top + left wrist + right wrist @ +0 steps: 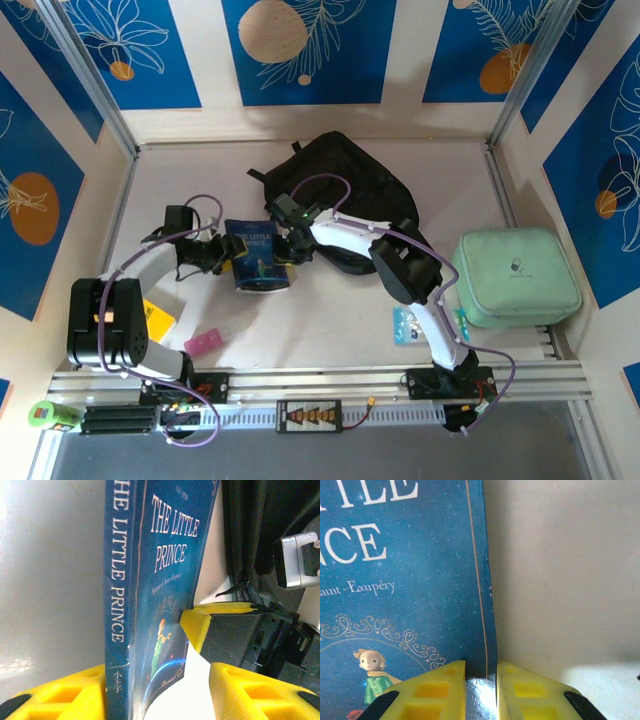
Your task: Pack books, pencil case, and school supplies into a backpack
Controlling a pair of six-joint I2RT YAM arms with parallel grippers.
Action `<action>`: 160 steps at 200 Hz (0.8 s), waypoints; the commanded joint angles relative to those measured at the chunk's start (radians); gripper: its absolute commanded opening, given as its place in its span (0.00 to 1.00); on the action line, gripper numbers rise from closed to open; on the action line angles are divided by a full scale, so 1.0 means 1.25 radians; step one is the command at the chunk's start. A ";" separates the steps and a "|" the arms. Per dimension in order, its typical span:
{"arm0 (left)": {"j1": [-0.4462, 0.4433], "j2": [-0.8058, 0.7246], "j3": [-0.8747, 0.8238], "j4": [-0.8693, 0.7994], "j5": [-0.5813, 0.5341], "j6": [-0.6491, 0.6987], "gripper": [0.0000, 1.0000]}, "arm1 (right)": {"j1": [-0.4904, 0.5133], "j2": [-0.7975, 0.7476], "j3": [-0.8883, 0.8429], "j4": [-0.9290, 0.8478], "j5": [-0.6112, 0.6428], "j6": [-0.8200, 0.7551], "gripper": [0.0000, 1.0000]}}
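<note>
The dark blue book [256, 258], "The Little Prince", is held tilted, cover up, in front of the black backpack [345, 175]. My right gripper [481, 676] is shut on its edge from the right, and its place in the top view is [289, 248]. My left gripper [157, 692] is open around the spine [116, 580] from the left side [224, 257]. One left finger [65, 697] touches the spine and the other stands off the cover. A yellow book [160, 318] lies partly hidden under my left arm.
A mint-green zip case [515, 278] lies at the right. A pink bottle [207, 343] and a small blue-white packet [407, 325] lie near the front edge. Dark backpack fabric [250, 530] hangs close behind the book.
</note>
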 commanded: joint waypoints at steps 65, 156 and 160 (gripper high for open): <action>-0.006 -0.049 0.026 -0.028 -0.014 0.020 0.13 | 0.006 -0.068 -0.097 0.063 0.053 -0.115 0.26; -0.012 -0.214 0.116 0.010 -0.066 -0.104 0.00 | -0.077 -0.433 -0.389 0.379 -0.112 -0.041 0.61; -0.014 -0.218 0.118 0.031 -0.065 -0.125 0.00 | -0.083 -0.444 -0.399 0.385 -0.115 -0.026 0.62</action>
